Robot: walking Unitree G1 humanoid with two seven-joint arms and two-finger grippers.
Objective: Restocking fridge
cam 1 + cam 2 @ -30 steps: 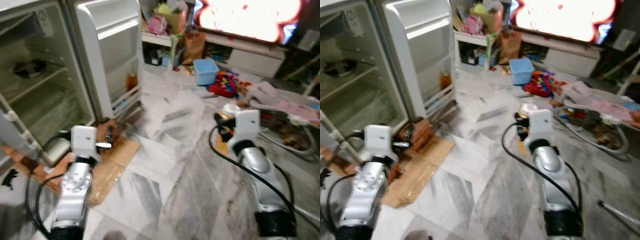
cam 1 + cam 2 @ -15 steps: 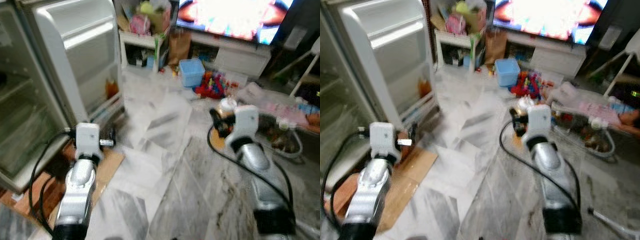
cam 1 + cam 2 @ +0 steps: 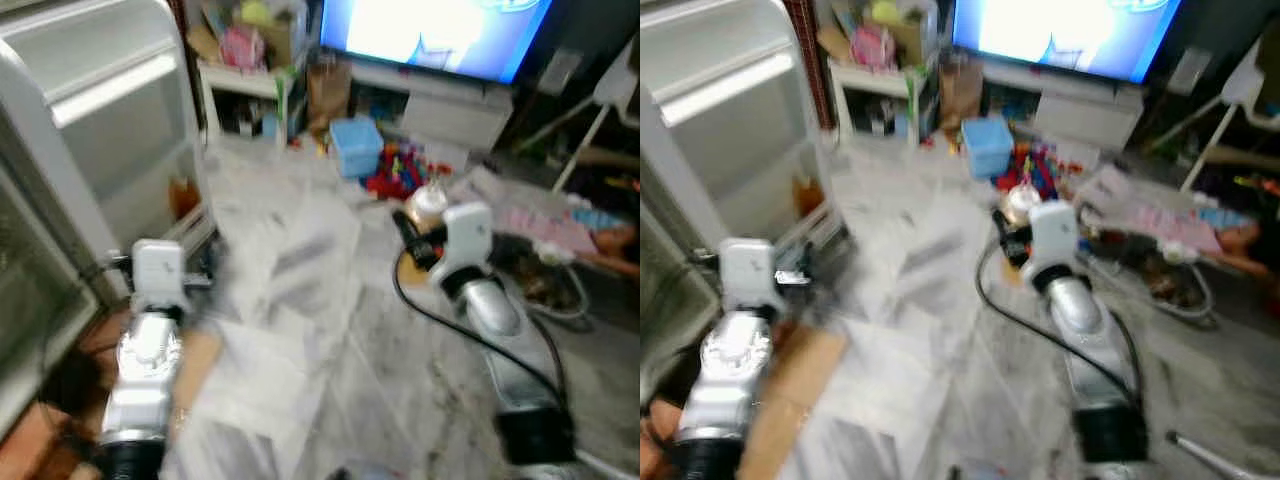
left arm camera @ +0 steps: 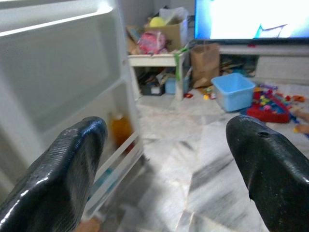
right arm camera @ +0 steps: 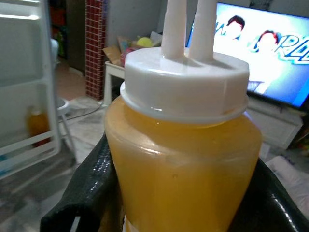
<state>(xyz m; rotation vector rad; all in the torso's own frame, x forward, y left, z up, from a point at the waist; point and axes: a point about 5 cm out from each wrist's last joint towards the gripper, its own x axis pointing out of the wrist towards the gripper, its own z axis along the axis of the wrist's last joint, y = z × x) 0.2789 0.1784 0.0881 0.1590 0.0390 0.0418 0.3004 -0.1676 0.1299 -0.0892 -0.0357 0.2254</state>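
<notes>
Toys [image 3: 400, 172] and a blue bin [image 3: 355, 146] cluttered the floor near the TV [image 3: 432, 35]. The right gripper [image 5: 169, 193] had its fingers clamped around the orange bottle [image 5: 181, 169], while the left gripper [image 4: 169, 159] was spread wide and empty, facing the fridge door [image 4: 63, 82].

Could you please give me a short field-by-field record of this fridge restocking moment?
setting: living room, grey marble floor
fridge: white fridge door open, an orange bottle on its lower shelf
right gripper: shut on a squeeze bottle of yellow-orange sauce with a white twin-nozzle cap
left gripper: open, holding nothing, pointed towards the fridge door
background: lit television, light blue plastic box, scattered toys
</notes>
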